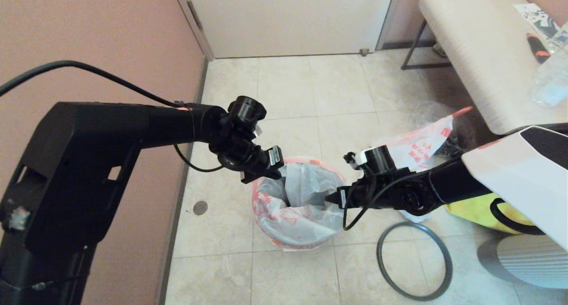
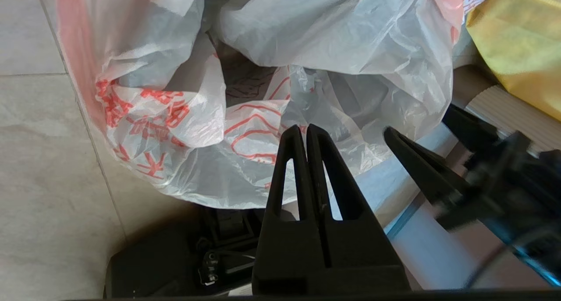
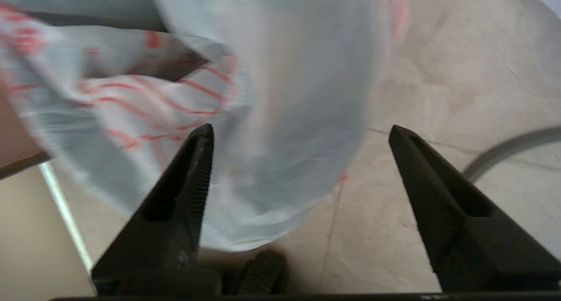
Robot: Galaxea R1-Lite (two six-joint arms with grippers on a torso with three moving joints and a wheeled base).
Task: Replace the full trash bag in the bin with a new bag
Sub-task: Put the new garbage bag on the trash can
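Right claw (image 3: 300, 134) agape and empty beside the new bag (image 1: 295, 198) draped in the bin, nearer its right rim; left claw (image 2: 305, 130) pinched shut, empty, above the far-left rim.

Thin crinkled plastic new bag (image 1: 297, 198); glossy floor tiles (image 1: 293, 87).

The new bag (image 1: 296, 198), white with orange-red print, draped crumpled over the bin; its grey hoop (image 1: 415, 260) lay on the floor; the full trash bag (image 1: 421, 145) sat behind.
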